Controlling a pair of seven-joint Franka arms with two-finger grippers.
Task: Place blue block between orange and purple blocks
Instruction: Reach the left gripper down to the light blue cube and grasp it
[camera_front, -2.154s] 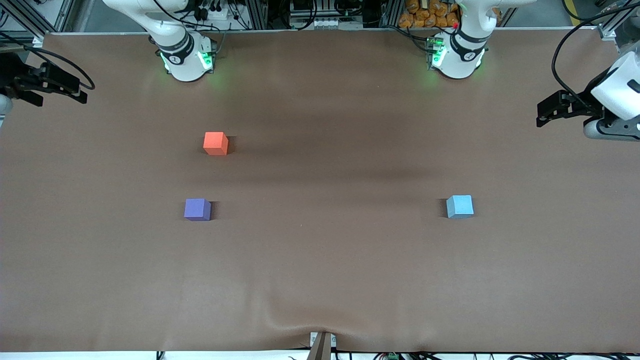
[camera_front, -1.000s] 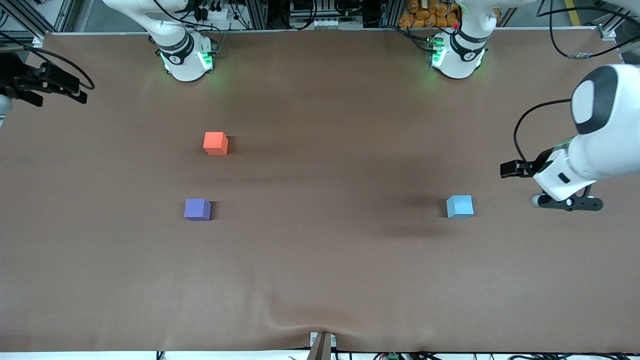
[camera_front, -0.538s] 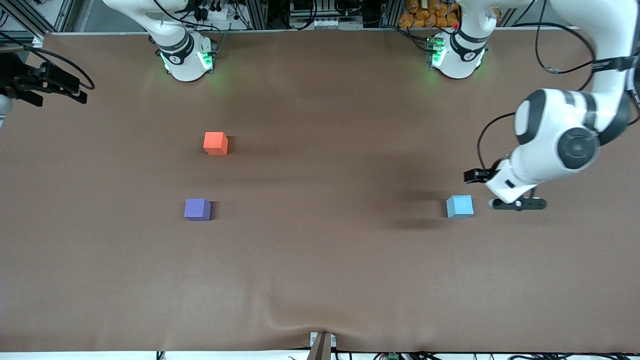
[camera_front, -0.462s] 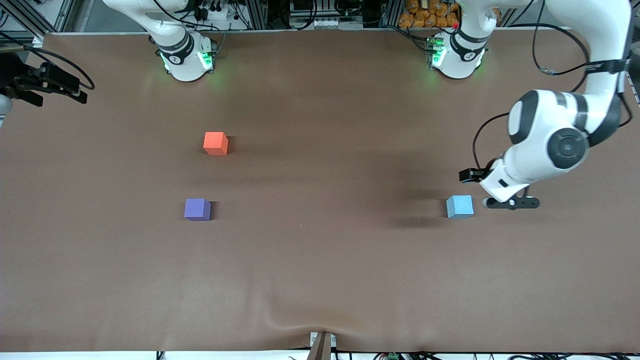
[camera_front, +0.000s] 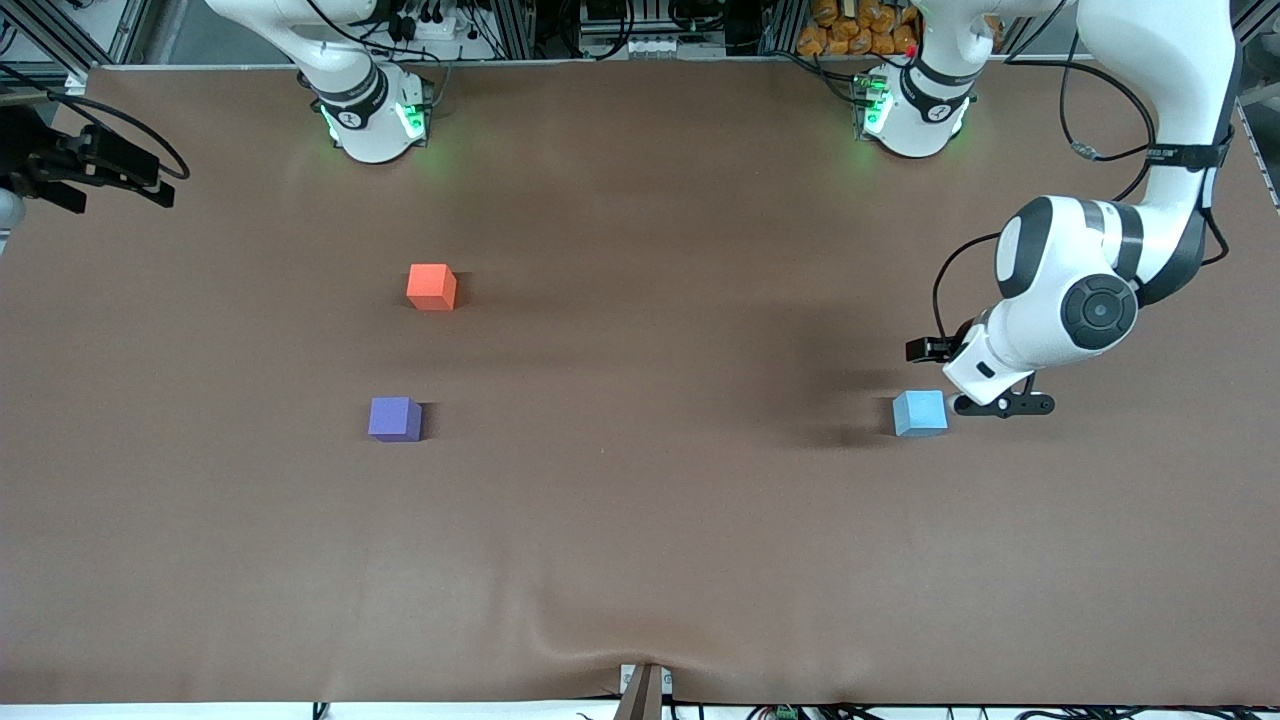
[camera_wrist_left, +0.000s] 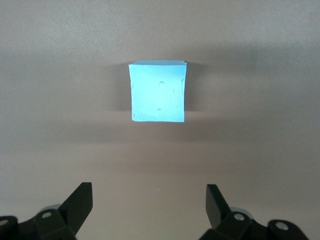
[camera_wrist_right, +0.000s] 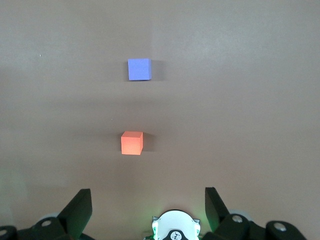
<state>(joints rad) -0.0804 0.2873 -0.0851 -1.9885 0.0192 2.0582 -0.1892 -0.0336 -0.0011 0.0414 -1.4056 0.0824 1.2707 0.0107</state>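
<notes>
In the front view all three cubes are seen at once on the brown table (camera_front: 640, 560); each wrist view gives only part of this. The blue block (camera_front: 920, 413) alone is shown in the left wrist view (camera_wrist_left: 158, 91), where small dents are made out on its upper face, a detail lost in the front view. The orange block (camera_wrist_right: 132, 143) and the purple block (camera_wrist_right: 139, 69) are shown together in the right wrist view, with the right arm's lit base at the frame edge.

The blue block is seen as a light sky-blue matte cube, resting flat toward the left arm's end of the table, well apart from the other two. In the front view the orange block (camera_front: 432, 287) lies at about 1 o'clock from the purple block (camera_front: 395, 419), farther from the front camera, with a bare gap between them.

The left gripper (camera_wrist_left: 149, 200) is held well above the table, near the blue block at about its 3 o'clock in the front view, fingers spread and released, nothing grasped. The right gripper (camera_wrist_right: 148, 202) is parked high at the right arm's end, likewise released.
</notes>
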